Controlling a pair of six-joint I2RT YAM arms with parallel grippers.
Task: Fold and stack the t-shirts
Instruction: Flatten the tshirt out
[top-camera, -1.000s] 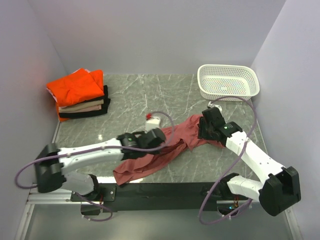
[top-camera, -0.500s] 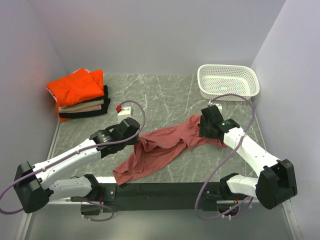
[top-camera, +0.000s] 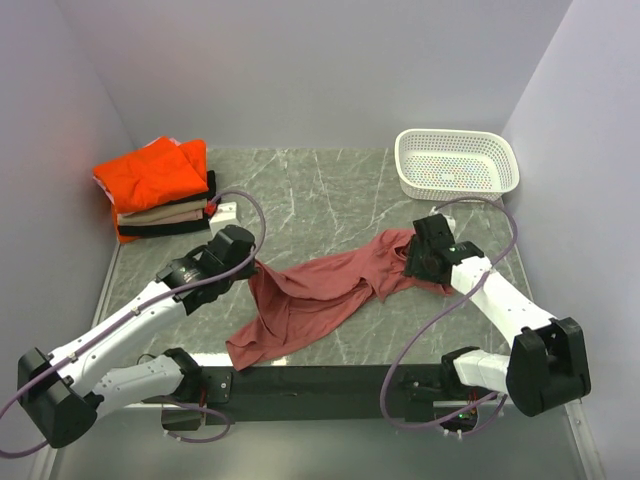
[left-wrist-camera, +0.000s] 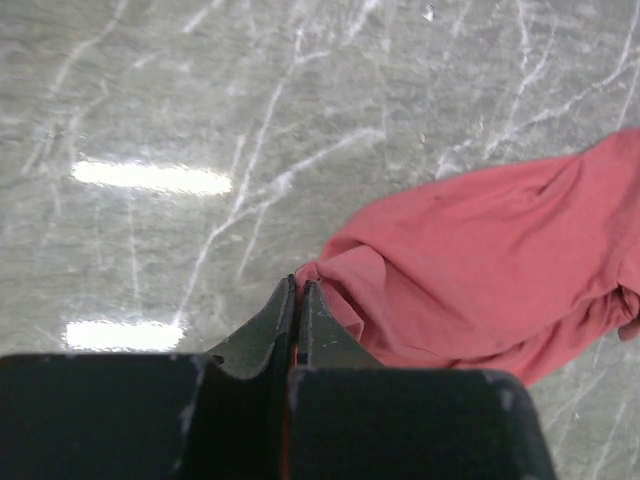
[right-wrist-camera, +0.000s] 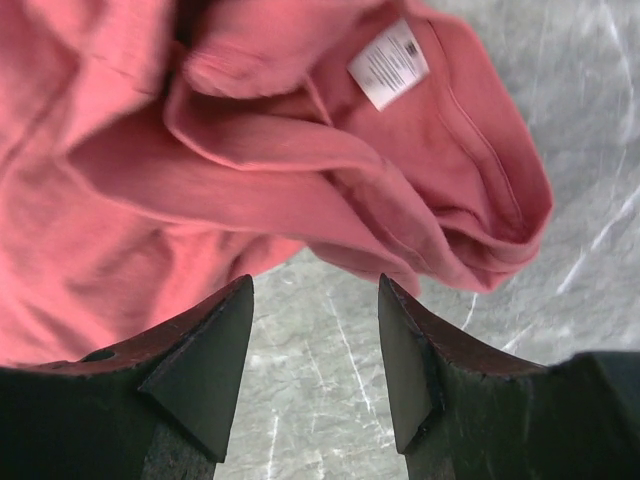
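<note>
The dusty-red t-shirt (top-camera: 320, 295) lies crumpled and stretched across the middle of the table. My left gripper (top-camera: 251, 266) is shut on its left edge; the left wrist view shows the jaws (left-wrist-camera: 298, 287) pinched on a fold of the shirt (left-wrist-camera: 480, 270). My right gripper (top-camera: 412, 268) is open over the shirt's right end. In the right wrist view its open jaws (right-wrist-camera: 315, 287) hover just short of the collar folds (right-wrist-camera: 250, 150) and the white label (right-wrist-camera: 388, 63), holding nothing. The folded orange (top-camera: 150, 175), beige (top-camera: 165, 212) and black (top-camera: 168, 226) shirts are stacked at the back left.
A white perforated basket (top-camera: 457, 163) stands at the back right, near the right wall. The grey walls close in the left, back and right sides. A dark rail (top-camera: 320, 380) runs along the near edge, under the shirt's lower corner.
My left gripper has moved left and back, dragging the shirt's edge with it, so the cloth is spread wider. The right gripper has stayed almost in place.
</note>
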